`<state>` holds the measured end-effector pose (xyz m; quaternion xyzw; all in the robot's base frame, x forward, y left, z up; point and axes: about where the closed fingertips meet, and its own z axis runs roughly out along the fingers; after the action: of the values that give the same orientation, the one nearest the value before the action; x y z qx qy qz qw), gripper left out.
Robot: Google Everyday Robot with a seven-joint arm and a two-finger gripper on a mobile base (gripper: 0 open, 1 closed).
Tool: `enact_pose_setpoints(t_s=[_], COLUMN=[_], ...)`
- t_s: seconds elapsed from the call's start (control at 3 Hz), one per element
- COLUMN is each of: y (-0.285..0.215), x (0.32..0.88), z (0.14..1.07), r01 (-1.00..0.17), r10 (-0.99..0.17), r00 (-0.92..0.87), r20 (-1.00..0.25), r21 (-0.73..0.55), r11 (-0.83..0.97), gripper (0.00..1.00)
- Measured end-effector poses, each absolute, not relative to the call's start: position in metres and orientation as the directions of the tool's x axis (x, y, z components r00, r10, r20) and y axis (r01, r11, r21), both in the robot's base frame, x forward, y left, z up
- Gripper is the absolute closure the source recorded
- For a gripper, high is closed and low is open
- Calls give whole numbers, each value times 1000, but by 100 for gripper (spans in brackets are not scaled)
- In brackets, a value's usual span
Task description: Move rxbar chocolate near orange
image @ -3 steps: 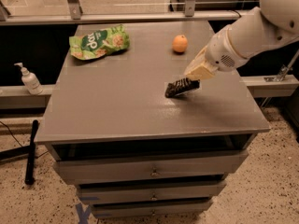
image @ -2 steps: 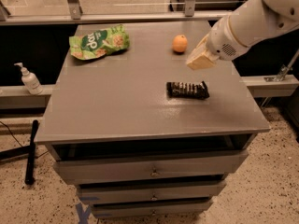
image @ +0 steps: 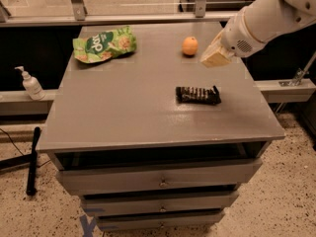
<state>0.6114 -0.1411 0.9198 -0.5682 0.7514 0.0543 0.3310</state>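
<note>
The rxbar chocolate, a flat black wrapper with white lettering, lies flat on the grey table right of centre. The orange sits on the table's far right part, well behind the bar. My gripper hangs in the air just right of the orange, above and behind the bar, touching neither. Nothing is in it. The white arm comes in from the upper right.
A green crinkly snack bag lies at the table's far left. A soap pump bottle stands on a ledge left of the table. A black stick leans on the floor at left. Drawers are below the tabletop.
The gripper was down at the bar, which was tilted. It has risen up and to the right, away from the bar, which now lies flat on the table.
</note>
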Motion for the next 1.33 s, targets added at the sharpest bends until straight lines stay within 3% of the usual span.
enact_pose_setpoints(t_s=[0.67,1.33], y=[-145,-140], x=[580,580], z=[874,863], r01=[-902,-902], r10=[-790,-777], r00=[-229,-242], r20=[-569,-582], r21=[-181,-160], r11=[392,401], gripper=[41,0])
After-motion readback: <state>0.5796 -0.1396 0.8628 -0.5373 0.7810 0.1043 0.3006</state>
